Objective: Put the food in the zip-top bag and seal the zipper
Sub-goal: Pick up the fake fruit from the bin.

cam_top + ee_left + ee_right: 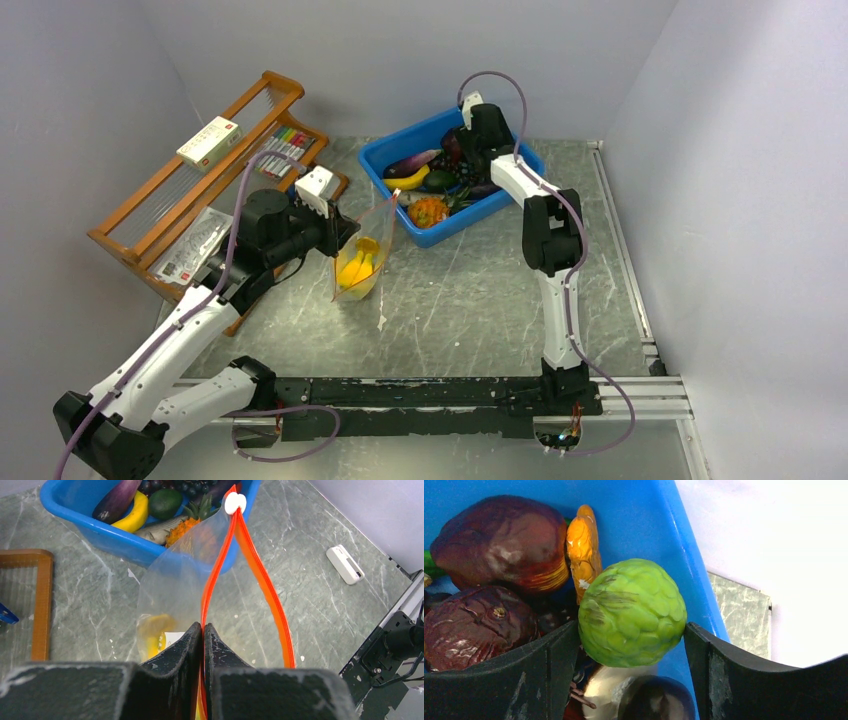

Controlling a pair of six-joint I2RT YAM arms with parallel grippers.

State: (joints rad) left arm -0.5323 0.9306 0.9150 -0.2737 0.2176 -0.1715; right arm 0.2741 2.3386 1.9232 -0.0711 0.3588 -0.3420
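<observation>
My left gripper [340, 236] is shut on one side of the red-orange zipper [260, 580] and holds the clear zip-top bag [366, 250] upright with its mouth open. A white slider [235, 502] sits at the far end of the zipper. A yellow banana bunch [357, 268] lies in the bag's bottom; it also shows in the left wrist view [152, 630]. My right gripper [631, 627] is inside the blue bin [395, 160]. Its fingers are closing on both sides of the bumpy green ball [631, 612]. Dark red fruits [499, 545] and an orange piece [583, 550] lie beside it.
The bin holds an eggplant [116, 501], a banana [131, 515], a green fruit [165, 502], a pineapple [428, 211] and grapes. A wooden rack [150, 215] with a white box [210, 140] stands at the left. A small white device [345, 565] lies on the table.
</observation>
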